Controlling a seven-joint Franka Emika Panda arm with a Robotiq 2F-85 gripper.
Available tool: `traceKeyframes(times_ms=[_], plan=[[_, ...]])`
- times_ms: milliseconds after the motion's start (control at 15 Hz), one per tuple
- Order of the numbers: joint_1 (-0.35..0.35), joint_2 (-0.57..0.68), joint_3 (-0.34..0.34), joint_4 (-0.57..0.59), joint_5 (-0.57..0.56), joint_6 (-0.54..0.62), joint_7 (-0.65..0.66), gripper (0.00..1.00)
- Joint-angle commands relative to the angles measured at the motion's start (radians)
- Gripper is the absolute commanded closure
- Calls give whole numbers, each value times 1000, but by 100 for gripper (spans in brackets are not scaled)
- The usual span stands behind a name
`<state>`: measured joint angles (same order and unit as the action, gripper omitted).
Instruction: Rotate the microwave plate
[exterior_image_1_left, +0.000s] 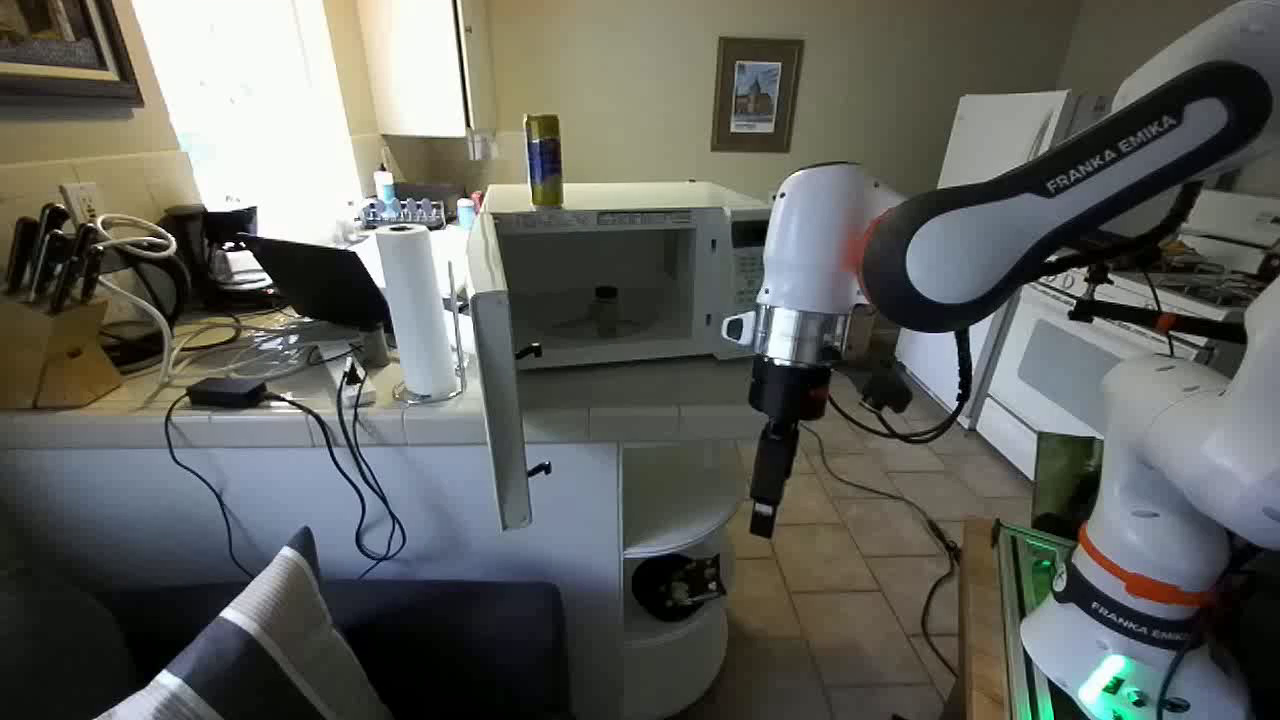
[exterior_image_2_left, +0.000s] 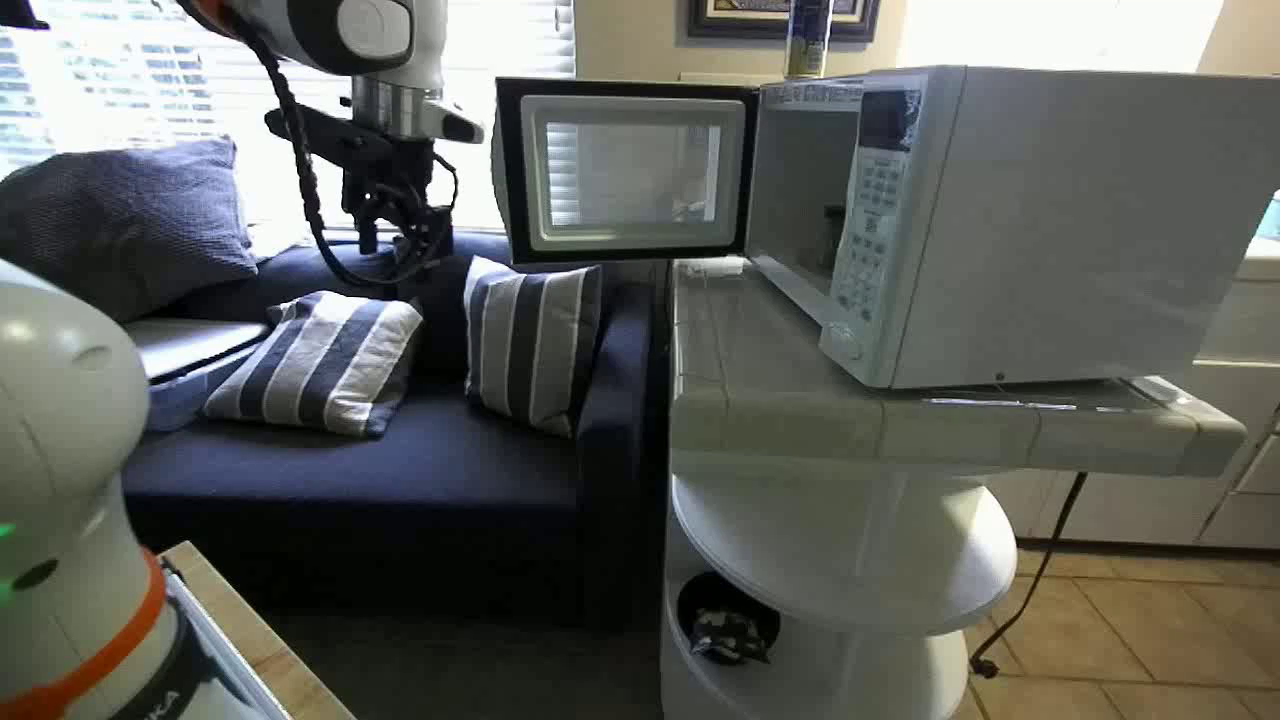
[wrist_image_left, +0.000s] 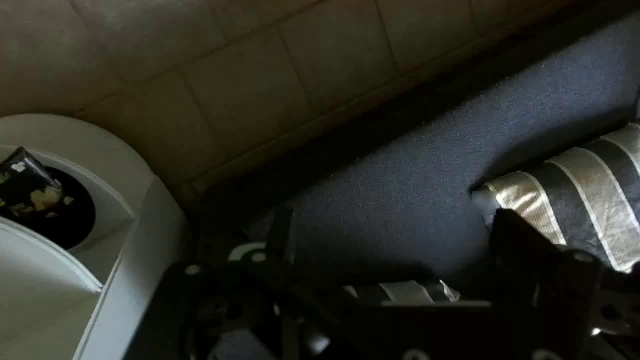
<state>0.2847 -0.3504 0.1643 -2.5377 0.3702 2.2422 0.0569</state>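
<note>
1. Can see the white microwave (exterior_image_2_left: 1060, 225) standing on the tiled surface (exterior_image_2_left: 745, 345), close to the end edge, between the two corners there.
2. Can see the door (exterior_image_2_left: 632, 172) standing wide open, reaching out past the surface edge facing the sofa (exterior_image_2_left: 450, 465).
3. Inside the cavity (exterior_image_1_left: 600, 262), can make out a small dark-topped container (exterior_image_1_left: 605, 310), upright, and, only faintly, the plate (exterior_image_1_left: 572, 326) at its foot.
4. Find the jaws well apart from the microwave and its plate, out beyond the surface edge facing the sofa; right of the cavity and lower in an exterior view, clear of the door.
5. Read the jaws as spread wide, tips well separated in the wrist view, pointing downward from the arm (exterior_image_1_left: 980, 235).
6. Can also see a yellow and blue can (exterior_image_1_left: 544, 165) upright on top of the microwave, and a paper towel roll (exterior_image_1_left: 414, 310) on the surface, left of the door in an exterior view.
7. In the wrist view, can pick out rounded white shelves (wrist_image_left: 117, 172) and a striped cushion (wrist_image_left: 585, 200).
</note>
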Motion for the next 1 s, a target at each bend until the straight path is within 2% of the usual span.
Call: traceKeyframes(times_ms=[0,267,467,733,800,933], plan=[[-9,0,9,1,3,-3,-2,0],[-40,49,-5,42,44,28,86,0],[-94,131,-51,100,71,66,117,0],[-155,240,-107,150,142,179,131,0],[-169,263,-120,160,165,212,132,18],[-193,305,-138,190,212,261,146,34]])
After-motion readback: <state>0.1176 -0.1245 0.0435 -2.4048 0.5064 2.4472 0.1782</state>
